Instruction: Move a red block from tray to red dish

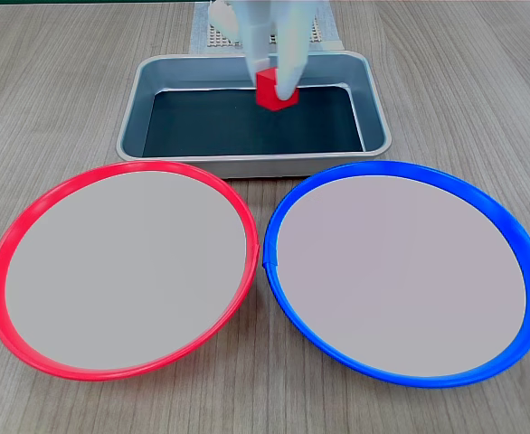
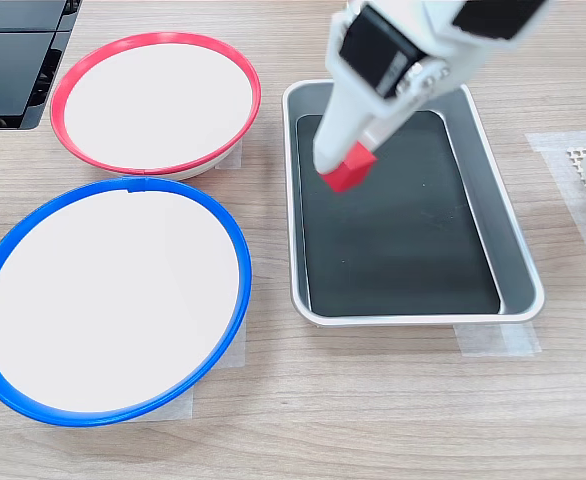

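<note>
The small red block (image 1: 270, 89) (image 2: 347, 173) sits pinched between the white fingers of my gripper (image 1: 274, 83) (image 2: 345, 165), which is shut on it over the silver tray (image 1: 146, 86) (image 2: 521, 262). The block appears lifted off the tray's dark bottom, over its far end in the first exterior view. The red dish (image 1: 30, 212) (image 2: 123, 42) lies empty at the first exterior view's lower left and the second exterior view's upper left, apart from the gripper.
A blue-rimmed dish (image 1: 509, 235) (image 2: 235, 250) lies beside the red one, also empty. A perforated white mat (image 1: 211, 36) lies behind the tray. A dark object (image 2: 13, 60) lies at the second exterior view's upper left edge.
</note>
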